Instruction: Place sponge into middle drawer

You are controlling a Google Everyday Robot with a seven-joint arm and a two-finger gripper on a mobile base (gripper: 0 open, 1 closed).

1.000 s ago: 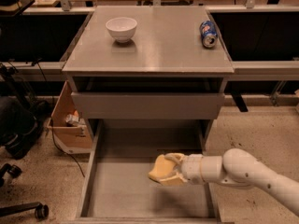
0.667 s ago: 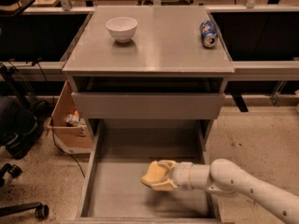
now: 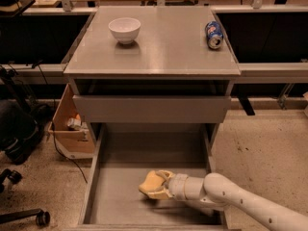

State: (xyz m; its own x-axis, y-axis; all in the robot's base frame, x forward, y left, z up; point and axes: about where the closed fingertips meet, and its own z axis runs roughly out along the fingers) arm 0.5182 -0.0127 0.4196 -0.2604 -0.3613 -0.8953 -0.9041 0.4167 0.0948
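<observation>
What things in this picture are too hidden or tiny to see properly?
Camera view:
- Sponge: blends into the gripper low inside the middle drawer; unclear whether it touches the floor.
- Drawer's front: cut off by the bottom edge.
- Can: label too small to read.
- Box: contents half hidden by the cabinet.

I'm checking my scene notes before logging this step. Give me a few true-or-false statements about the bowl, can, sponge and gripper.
1. The bowl sits on the cabinet top. True.
2. The can stands upright. False: it lies on its side, on the cabinet top's right.
3. The gripper is inside the open middle drawer. True.
4. The sponge lies beside the bowl. False: it is at the gripper's tip, low in the middle drawer.
</observation>
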